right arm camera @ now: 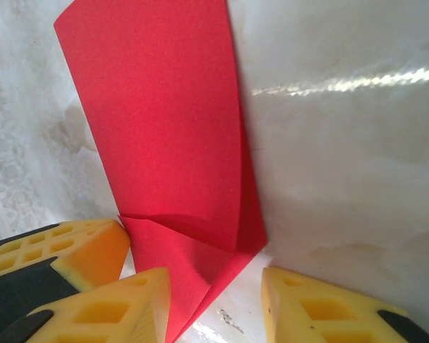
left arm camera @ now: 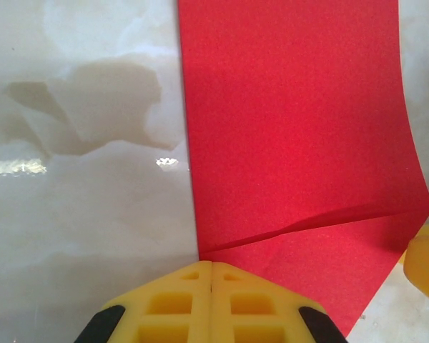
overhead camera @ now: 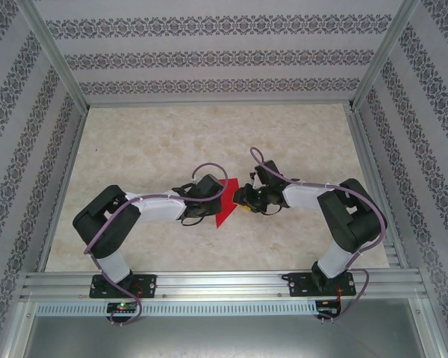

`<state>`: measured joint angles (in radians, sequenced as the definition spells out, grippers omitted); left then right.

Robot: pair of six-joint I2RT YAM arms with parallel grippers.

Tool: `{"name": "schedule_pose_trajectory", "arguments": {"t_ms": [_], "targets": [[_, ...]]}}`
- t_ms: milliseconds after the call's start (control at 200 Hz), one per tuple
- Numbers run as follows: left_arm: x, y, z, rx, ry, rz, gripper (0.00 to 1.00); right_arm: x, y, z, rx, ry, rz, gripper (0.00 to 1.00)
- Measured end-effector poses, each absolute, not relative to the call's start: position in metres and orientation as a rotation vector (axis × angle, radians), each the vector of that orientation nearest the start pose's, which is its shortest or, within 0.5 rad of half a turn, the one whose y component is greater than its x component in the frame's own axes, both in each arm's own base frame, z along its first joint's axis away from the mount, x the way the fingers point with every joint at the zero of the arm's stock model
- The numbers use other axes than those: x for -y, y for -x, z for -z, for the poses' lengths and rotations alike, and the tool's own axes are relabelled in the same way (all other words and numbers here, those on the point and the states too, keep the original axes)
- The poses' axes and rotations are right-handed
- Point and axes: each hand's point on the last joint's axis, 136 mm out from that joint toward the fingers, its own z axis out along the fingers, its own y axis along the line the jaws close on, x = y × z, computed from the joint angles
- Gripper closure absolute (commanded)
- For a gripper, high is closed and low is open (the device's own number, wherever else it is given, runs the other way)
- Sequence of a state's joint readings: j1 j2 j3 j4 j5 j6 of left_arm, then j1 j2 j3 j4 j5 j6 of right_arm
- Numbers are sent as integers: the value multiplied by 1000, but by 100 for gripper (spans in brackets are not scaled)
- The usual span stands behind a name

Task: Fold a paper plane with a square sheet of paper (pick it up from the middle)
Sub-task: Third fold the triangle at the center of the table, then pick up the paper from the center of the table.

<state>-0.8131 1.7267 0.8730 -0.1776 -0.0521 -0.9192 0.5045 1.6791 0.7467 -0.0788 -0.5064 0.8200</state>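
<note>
Creased square sheet of paper [left arm camera: 293, 128], touched by clenched left gripper [left arm camera: 211, 275]; released right gripper [right arm camera: 214, 280] straddling its corner is best closed gently.

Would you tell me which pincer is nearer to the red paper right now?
Left, narrowly. The left pincer, shut, touches the red paper where its crease begins; the right pincer stands open astride the lower corner, contact unclear.

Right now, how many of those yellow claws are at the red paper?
2. The left claw, shut, touches one edge of the thin bright red folded sheet of paper; the right claw stands open around a corner on its other side.
</note>
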Motion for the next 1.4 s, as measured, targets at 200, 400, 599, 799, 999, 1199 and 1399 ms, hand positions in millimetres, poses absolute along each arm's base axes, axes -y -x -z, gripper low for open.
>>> {"name": "schedule_pose_trajectory", "arguments": {"t_ms": [200,400,599,799,999,1199,1399], "targets": [[280,-277,-18,-2703,166,523,100,-254,-278,-29,-2789,-214,-1112,71],[280,-277,-18,-2703,166,523,100,-258,-279,-25,-2792,-231,-1149,73],[280,-277,-18,-2703,166,524,100,-263,-285,-26,-2767,-245,-1206,76],[278,-275,-19,-2719,156,504,100,-259,-296,-31,-2721,-244,-1254,97],[273,-272,-46,-2700,98,502,86,-250,-300,-34,-2698,-253,-1251,100],[264,-278,-103,-2570,80,576,58,-250,-298,-72,-2605,-240,-1199,100],[248,-280,-144,-2456,67,592,38,-270,-292,-118,-2511,-199,-1114,100]]}}
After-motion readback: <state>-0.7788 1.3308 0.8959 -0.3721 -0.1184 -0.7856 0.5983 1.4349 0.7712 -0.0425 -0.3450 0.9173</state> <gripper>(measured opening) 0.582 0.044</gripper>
